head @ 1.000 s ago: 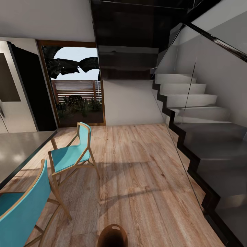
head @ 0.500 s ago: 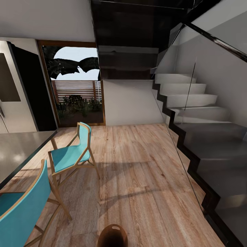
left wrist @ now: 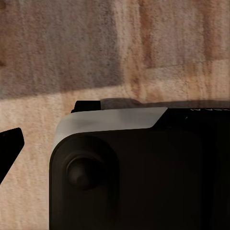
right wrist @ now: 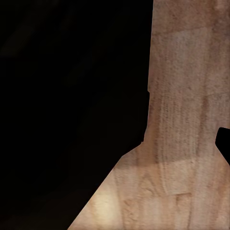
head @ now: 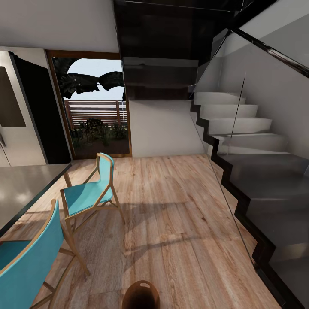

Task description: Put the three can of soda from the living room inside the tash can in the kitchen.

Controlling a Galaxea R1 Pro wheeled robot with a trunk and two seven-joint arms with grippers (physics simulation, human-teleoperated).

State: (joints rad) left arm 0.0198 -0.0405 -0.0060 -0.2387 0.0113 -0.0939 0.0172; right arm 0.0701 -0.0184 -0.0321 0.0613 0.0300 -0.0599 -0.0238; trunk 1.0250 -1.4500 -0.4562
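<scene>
At the bottom edge of the head view, on the light wood floor [head: 171, 206], stands the brown trash can [head: 140, 295], cut off by the frame so that just its far rim and the slot handle show. It sits on bare boards, well apart from the two turquoise chairs [head: 88, 193] that stand along the near edge of a grey table [head: 25, 184] at the left. A steel fridge [head: 17, 120] fills the far left, a wood-framed glass door [head: 96, 111] opens on greenery behind it, and a grey staircase [head: 253, 171] with a glass rail climbs at the right.

No orange soda can appears in any of the views, so I cannot tell from these how many remain to be binned. The left wrist view looks down on floorboards past a dark, white-edged part of the robot's own body [left wrist: 139, 167], with one dark fingertip [left wrist: 12, 143] at the side; the right wrist view gives a black mass beside bare floor and a sliver of a finger [right wrist: 224, 143]. Whether either gripper's fingers are apart or together I cannot tell, and nothing is seen held between them.

My judgement is that the robot is in the kitchen, right by the bin, in a travelling step and not a placing one. Unless a can is carried out of sight, the next move calls for turning the base and driving off to the living room to find one.
</scene>
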